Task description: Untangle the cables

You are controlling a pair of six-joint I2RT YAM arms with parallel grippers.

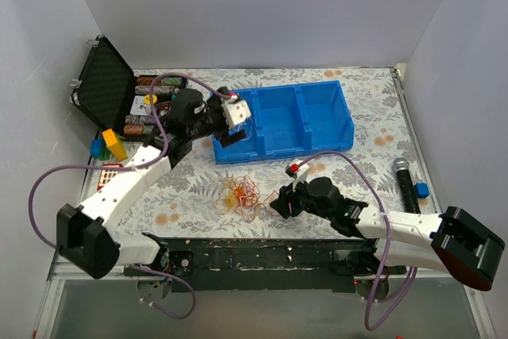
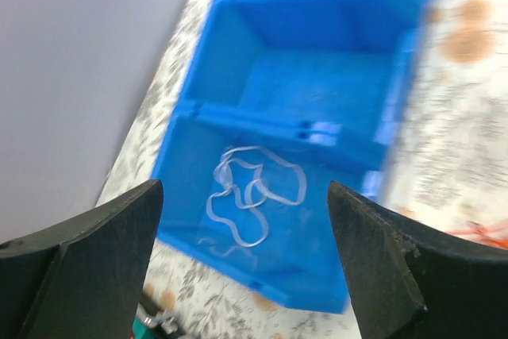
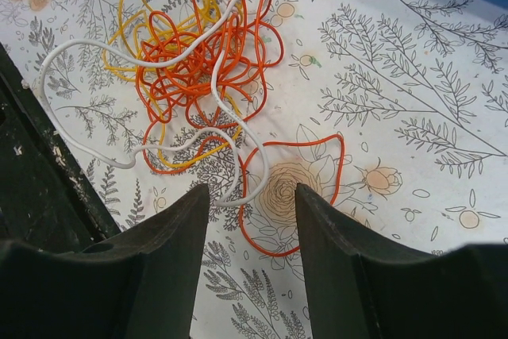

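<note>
Left wrist view: one white cable [image 2: 254, 192] lies loose in the end compartment of the blue bin [image 2: 333, 85], so I judge one strand sorted. The tangle [image 3: 190, 61] of orange, yellow, red and another white strand sits knotted on the table [image 3: 413, 140], so most of the work is left. Left arm [image 1: 127, 180] reaches over the bin's left end, left fingers [image 2: 103, 252] wide apart and empty; right arm [image 1: 397, 228] is bent low toward the tangle, right fingers [image 3: 159, 260] apart over its near loops, gripping nothing.

bin [image 1: 309, 147]: glossy plastic | cables [image 3: 193, 69]: smooth (rubbery-looking) sheath | tablecloth [image 3: 413, 117]: matt print
</note>
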